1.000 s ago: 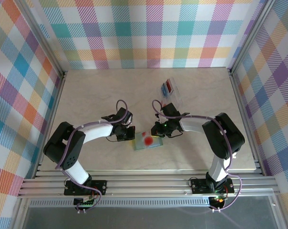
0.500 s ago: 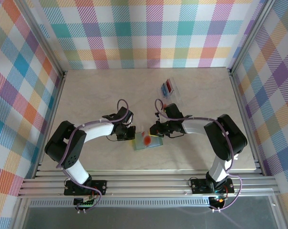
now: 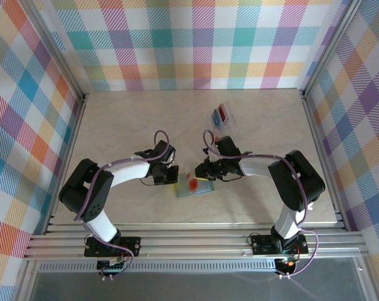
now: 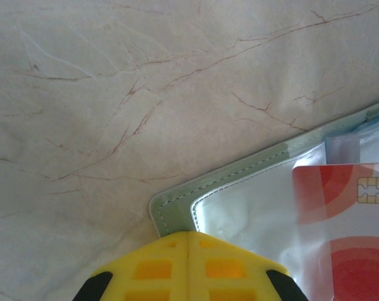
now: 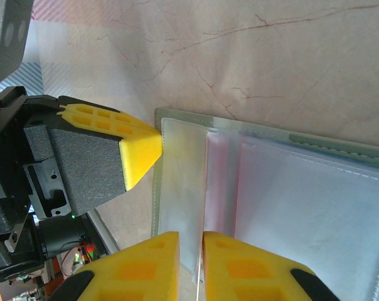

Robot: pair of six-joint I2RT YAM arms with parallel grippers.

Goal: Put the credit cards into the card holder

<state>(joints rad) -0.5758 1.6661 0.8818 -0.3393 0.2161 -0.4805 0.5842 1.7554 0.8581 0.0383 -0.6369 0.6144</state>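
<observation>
**Counter.** A marble-patterned counter (image 3: 127, 125) carries all items, enclosed by plaid walls.

**Arms.** Both arms reach inward toward the middle of the counter, and their ends face each other across the card holder.

**Clear rack.** A clear plastic rack (image 3: 227, 125) stands toward the far side, well apart from the holder. It contains a red card (image 3: 223, 113) with a blue card (image 3: 216, 118) just beside it.

**Card holder.** The sage-green card holder (image 3: 184, 192) lies open and flat on the counter between the two arm ends, its clear inner pockets facing up. The left wrist view shows a rounded, stitched corner (image 4: 174, 212). The right wrist view shows the pocket film (image 5: 302, 200) with a pinkish tint showing through near the fold.

**Pale card.** The pale card (image 3: 194, 184), which bears orange-red round marks and a chip, sits over the holder's inner face (image 4: 340, 207). It is tilted, with its edge toward the right arm. How far it has entered a pocket cannot be determined.

**Left fingers.** The left fingers (image 3: 167, 175) are together with no gap between the yellow pads (image 4: 170, 263). Their tips rest at the holder's corner and appear to touch it.

**Right fingers.** The right fingers (image 3: 205, 170) stand nearly together (image 5: 240, 269). A thin pale edge runs between them, but they are opening, not clamped on the pale card, directly above the holder.
</observation>
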